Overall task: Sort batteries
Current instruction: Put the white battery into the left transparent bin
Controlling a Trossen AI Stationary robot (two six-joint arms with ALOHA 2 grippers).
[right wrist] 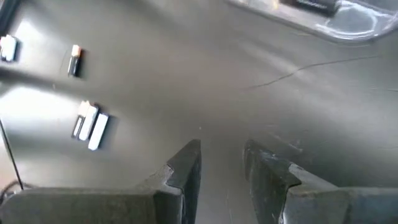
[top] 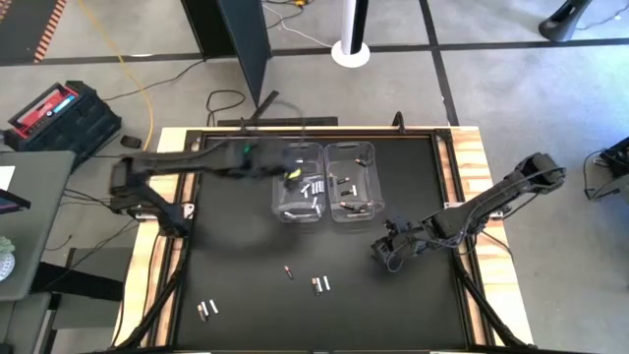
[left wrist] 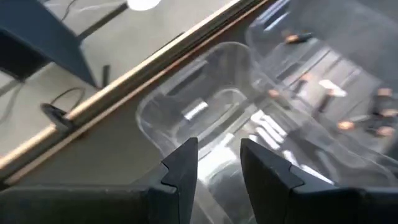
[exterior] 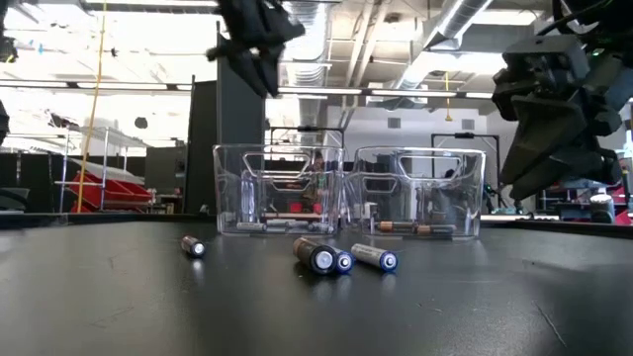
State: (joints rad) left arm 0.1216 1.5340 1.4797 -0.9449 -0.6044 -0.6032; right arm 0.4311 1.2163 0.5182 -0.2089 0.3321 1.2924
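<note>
Left gripper (top: 291,173) hovering above left bin (top: 299,183), fingers parted, gripping nothing | Right gripper (top: 385,250) hanging low over bare table (top: 246,256), near right bin (top: 353,181), fingers apart, empty | Batteries: some lying inside both bins; loose batteries (top: 320,284) resting on the table in front of the bins, mostly in close groups

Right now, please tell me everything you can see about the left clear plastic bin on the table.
The left clear bin is a see-through rectangular plastic tub with rounded corners and an open top. It stands upright on the black table, close beside a second clear bin; whether the two touch cannot be told. Several silvery-white batteries lie on its floor. The left gripper hangs over it with open, empty fingers and does not touch it.
</note>
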